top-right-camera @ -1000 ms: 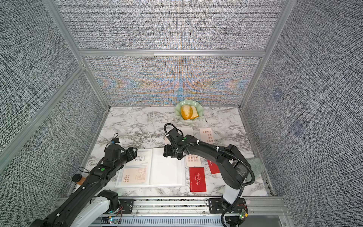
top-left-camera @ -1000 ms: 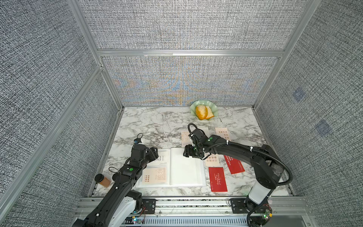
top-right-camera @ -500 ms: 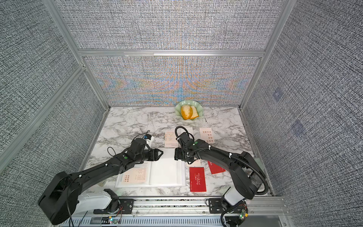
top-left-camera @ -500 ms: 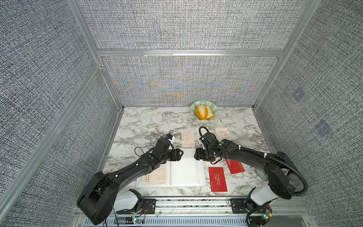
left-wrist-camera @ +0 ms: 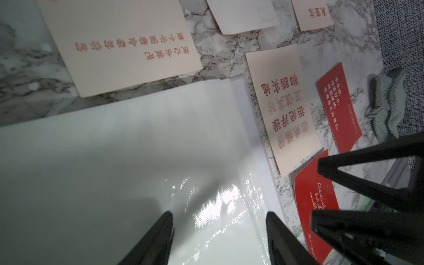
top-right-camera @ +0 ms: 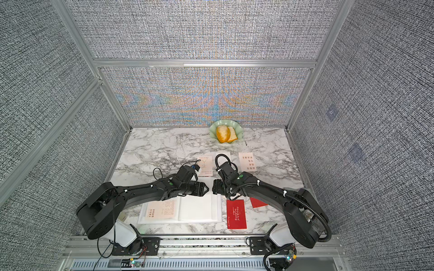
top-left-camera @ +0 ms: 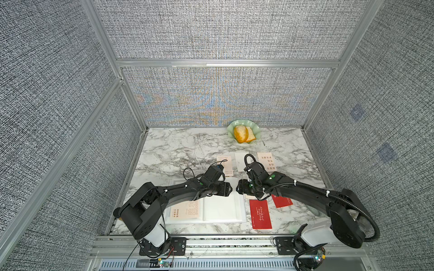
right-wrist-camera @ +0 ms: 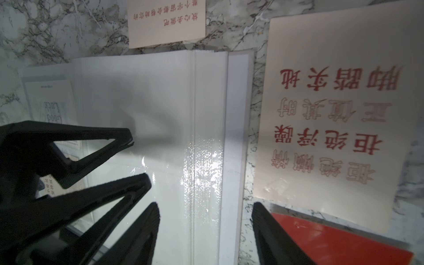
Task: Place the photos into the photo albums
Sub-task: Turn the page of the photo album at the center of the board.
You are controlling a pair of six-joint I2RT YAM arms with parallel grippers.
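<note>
The left gripper (left-wrist-camera: 219, 215) and right gripper (right-wrist-camera: 205, 206) hover open over the photo album (top-left-camera: 220, 208). An edge pinch likely suits the cream photo (right-wrist-camera: 332, 114).

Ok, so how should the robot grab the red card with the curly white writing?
Pinch the red card at its near short edge, coming straight down with the right gripper. It lies flat and thin on the marble table; the album crowds one long side, a second red card the other, while that edge looks free.
</note>
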